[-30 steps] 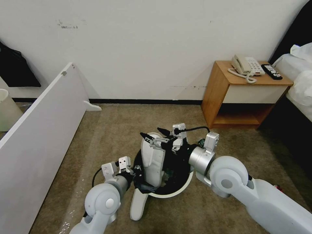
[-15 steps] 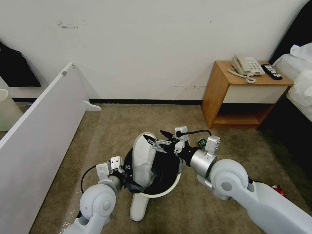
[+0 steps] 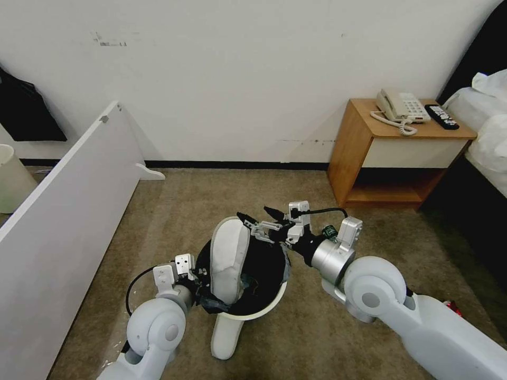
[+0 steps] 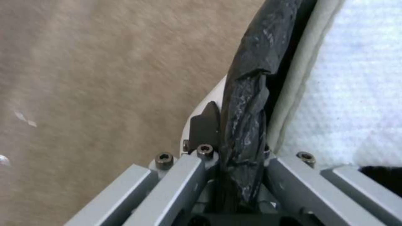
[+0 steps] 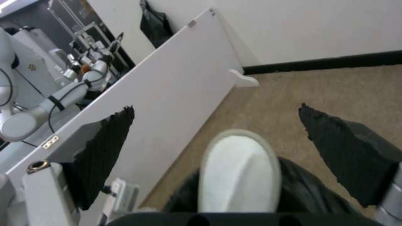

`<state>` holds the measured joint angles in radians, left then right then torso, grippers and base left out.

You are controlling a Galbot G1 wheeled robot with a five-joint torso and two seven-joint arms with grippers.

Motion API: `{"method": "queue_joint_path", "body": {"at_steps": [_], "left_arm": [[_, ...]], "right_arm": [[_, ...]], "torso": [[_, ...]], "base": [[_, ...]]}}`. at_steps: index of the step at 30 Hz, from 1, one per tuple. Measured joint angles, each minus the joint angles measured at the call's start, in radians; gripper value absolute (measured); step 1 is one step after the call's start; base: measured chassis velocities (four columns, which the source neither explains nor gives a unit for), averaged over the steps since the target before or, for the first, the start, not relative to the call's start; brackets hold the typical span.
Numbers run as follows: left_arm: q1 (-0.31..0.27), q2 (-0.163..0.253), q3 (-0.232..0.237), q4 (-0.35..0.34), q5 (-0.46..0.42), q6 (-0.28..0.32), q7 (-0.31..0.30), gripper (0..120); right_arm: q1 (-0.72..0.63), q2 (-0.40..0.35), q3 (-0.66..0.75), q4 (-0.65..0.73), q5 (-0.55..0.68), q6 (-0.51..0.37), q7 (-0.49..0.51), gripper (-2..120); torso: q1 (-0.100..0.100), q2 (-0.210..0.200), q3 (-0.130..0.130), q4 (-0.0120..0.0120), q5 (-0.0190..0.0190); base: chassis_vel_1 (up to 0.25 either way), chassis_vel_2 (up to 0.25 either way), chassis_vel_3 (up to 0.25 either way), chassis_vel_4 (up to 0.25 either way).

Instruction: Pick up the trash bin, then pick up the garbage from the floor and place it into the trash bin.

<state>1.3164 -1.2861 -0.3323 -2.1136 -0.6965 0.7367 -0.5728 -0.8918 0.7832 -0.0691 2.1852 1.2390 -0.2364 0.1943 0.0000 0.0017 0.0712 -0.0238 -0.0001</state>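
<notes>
The trash bin (image 3: 264,309), white with a black bag over its rim, hangs tilted above the carpet. My left gripper (image 3: 203,278) is shut on its near-left rim, and the left wrist view shows the fingers clamped on the bagged rim (image 4: 245,94). One white slipper (image 3: 229,258) stands upright inside the bin, its fabric (image 4: 356,94) beside the rim. My right gripper (image 3: 260,221) hovers open just right of the slipper's top, with the slipper (image 5: 238,169) outside its spread black pads (image 5: 105,157). A second white slipper (image 3: 224,335) lies on the floor under the bin. A red can (image 3: 451,306) peeks out beside my right arm.
A long white board (image 3: 68,211) leans at the left, with a cream bucket (image 3: 8,179) behind it. A wooden nightstand (image 3: 369,158) with a phone (image 3: 401,108) stands at the back right, next to a bed (image 3: 486,137). Open carpet (image 3: 211,195) lies ahead up to the black baseboard.
The left arm has carried the bin and the standing slipper leftward. The slipper now leans clear of the right gripper, which has drawn slightly right and stays open.
</notes>
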Motion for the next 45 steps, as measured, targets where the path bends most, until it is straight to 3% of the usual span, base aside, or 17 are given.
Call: {"method": "queue_joint_path", "body": {"at_steps": [7,9,12,17,33,38,45], "left_arm": [[0.018,0.01,-0.018,-0.016,0.01,-0.001,-0.056,1],[0.025,0.024,-0.027,-0.029,-0.054,-0.001,-0.124,1],[0.031,0.039,-0.037,-0.036,-0.105,-0.001,-0.176,1],[0.046,0.069,-0.054,-0.051,-0.147,-0.001,-0.208,1],[0.111,0.12,-0.128,-0.096,-0.176,-0.007,-0.219,1],[0.143,0.134,-0.186,-0.11,-0.179,-0.016,-0.218,1],[0.163,0.143,-0.23,-0.113,-0.171,-0.031,-0.209,1]], "right_arm": [[-0.015,-0.002,0.014,0.003,0.0,0.014,0.012,100],[-0.015,-0.002,0.023,0.004,0.003,0.023,0.02,100],[-0.014,-0.002,0.033,0.005,0.011,0.03,0.028,100],[-0.012,-0.006,0.046,0.001,0.015,0.039,0.042,100],[-0.041,0.011,0.063,-0.014,0.012,0.045,0.105,100],[-0.058,0.063,0.028,-0.045,0.034,0.026,0.176,100],[-0.075,0.15,-0.023,-0.13,0.073,0.015,0.251,100]], "torso": [[0.0,0.0,0.0,0.0001,0.0001],[0.0,0.0,0.0,0.0002,0.0001],[0.0,0.0,0.0,0.0002,0.0],[0.0,0.0,0.0,0.0002,0.0],[0.0,0.0,0.0,0.0001,-0.0001],[0.0,0.0,0.0,0.0002,0.0],[0.0,0.0,0.0,0.0002,-0.0001]], "base": [[0.0,0.0,0.0,0.0],[0.0,0.0,0.0,0.0],[0.0,0.0,0.0,0.0],[0.0,0.0,0.0,0.0],[0.0,0.0,0.0,0.0],[0.0,0.0,0.0,0.0],[0.0,0.0,0.0,0.0]]}}
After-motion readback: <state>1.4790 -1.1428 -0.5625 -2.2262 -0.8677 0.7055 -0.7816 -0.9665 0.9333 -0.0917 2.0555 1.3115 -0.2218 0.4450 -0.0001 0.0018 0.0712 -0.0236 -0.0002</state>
